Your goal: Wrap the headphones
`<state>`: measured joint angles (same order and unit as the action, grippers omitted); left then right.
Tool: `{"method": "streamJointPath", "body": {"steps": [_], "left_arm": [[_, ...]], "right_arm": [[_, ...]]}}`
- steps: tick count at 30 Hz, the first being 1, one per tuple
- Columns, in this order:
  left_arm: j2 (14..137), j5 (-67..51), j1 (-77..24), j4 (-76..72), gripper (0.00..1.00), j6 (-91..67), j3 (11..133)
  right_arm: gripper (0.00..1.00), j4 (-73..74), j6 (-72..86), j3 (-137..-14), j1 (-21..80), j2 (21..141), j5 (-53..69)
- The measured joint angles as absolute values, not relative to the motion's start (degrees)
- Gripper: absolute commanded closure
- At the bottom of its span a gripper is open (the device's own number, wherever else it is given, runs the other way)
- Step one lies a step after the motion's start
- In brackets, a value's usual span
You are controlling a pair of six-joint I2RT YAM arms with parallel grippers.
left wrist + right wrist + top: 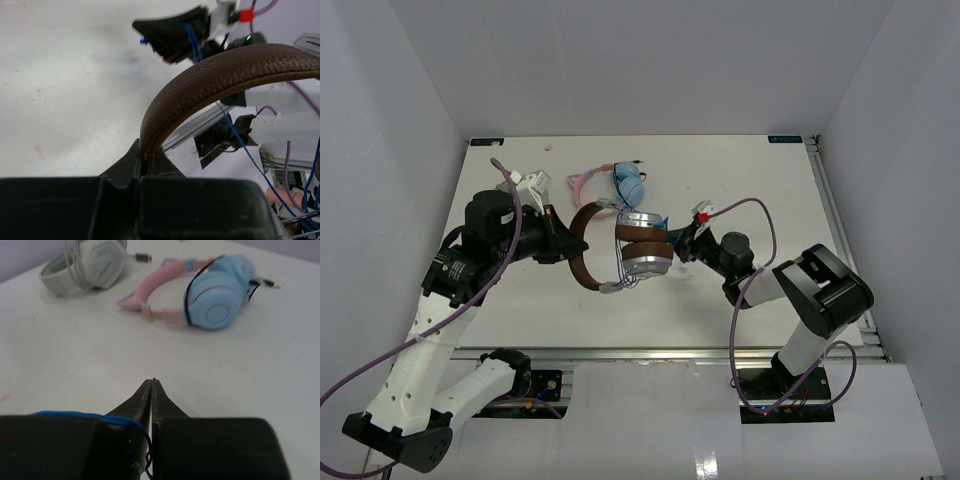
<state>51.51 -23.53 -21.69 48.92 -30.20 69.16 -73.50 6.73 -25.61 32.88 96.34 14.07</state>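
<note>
**Brown headphones held between 2 grippers at mid-table**

The headphones sit over the middle of the table, between the 2 arms. Their brown headband arcs to the left, and the 2 silver cups with brown pads are stacked together on the right. Whether the cups rest on the table cannot be told. The left gripper has its jaws clamped on the headband, which rises from between the fingertips and curves away. The thin blue cable leads to the right gripper, whose jaws are pressed together with the cable passing down between them. Beyond the headphones, toward the far edge, a pink cat-ear pair with light blue ear shells lies flat on the table. A grey-white pair lies near it, further left in the right wrist view.
</note>
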Motion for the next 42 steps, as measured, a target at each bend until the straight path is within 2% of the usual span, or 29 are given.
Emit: {"method": "streamJointPath", "body": {"steps": [7, 18, 31, 38, 42], "left_arm": [[51.15, -26.22, -21.69, 49.06, 1.00, -22.22, 63.20], [54.20, -22.99, -22.15, 48.75, 1.00, -16.40, 60.36], [57.54, -18.37, -25.26, 47.40, 1.00, -15.45, 59.74], [67.58, -6.46, -31.60, 48.33, 1.00, -14.93, 63.02], [75.23, 3.44, -34.88, 50.65, 1.00, -14.92, 66.36]], "right_arm": [[0.92, -70.12, 9.09, -34.12, 25.30, 92.22, 18.82], [0.92, -47.54, 7.10, -55.90, 19.57, 91.35, 22.54], [0.92, -29.37, 3.70, -67.62, 16.86, 91.34, 27.07], [0.92, -22.86, 2.45, -71.09, 16.84, 89.66, 33.71], [0.92, -14.10, 0.22, -73.93, 17.01, 89.36, 36.12]]}}
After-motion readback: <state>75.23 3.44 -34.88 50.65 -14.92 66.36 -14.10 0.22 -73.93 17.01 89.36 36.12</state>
